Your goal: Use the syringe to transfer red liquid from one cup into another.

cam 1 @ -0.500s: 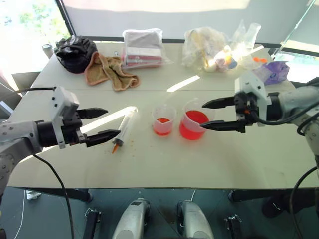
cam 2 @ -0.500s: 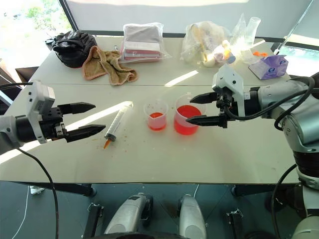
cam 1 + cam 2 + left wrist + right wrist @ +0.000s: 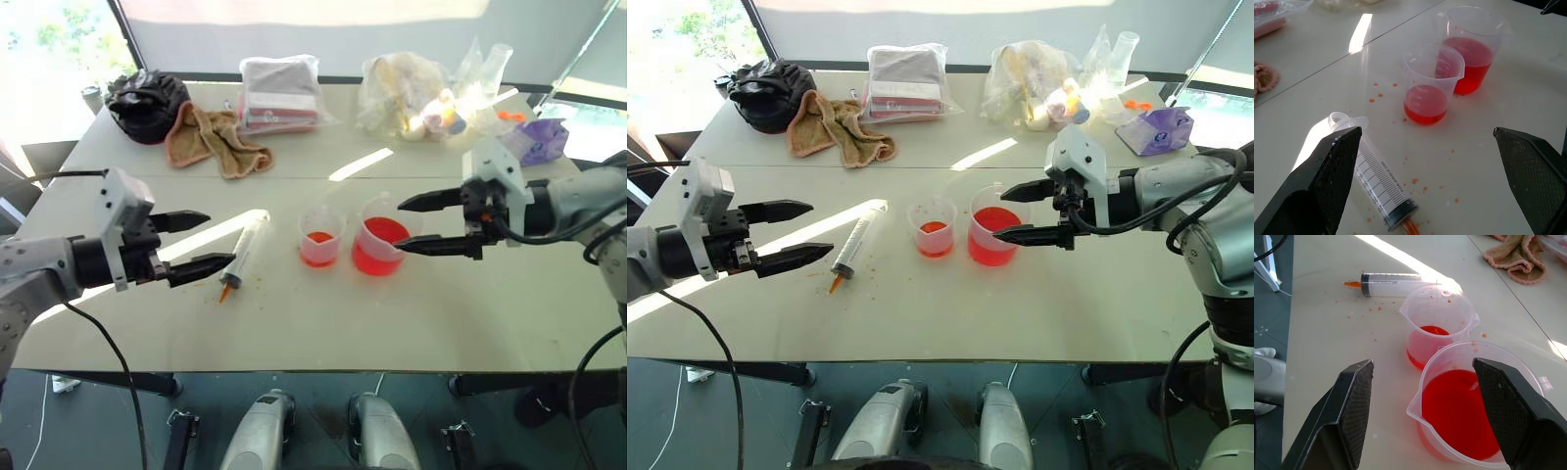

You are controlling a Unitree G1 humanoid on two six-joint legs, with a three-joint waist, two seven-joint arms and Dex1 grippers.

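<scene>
While the syringe lies flat on the white table, its orange tip toward the near edge, the left gripper hovers just beside it with the jaws wide open and holding nothing. Black graduation marks run along the barrel, but the numbers are too small to read. The smaller cup holds a little red liquid; the wider beaker stands just beside it, about half full. The right gripper is open too, one finger over the beaker and the other off to its near side, not touching. Red droplets spot the table.
</scene>
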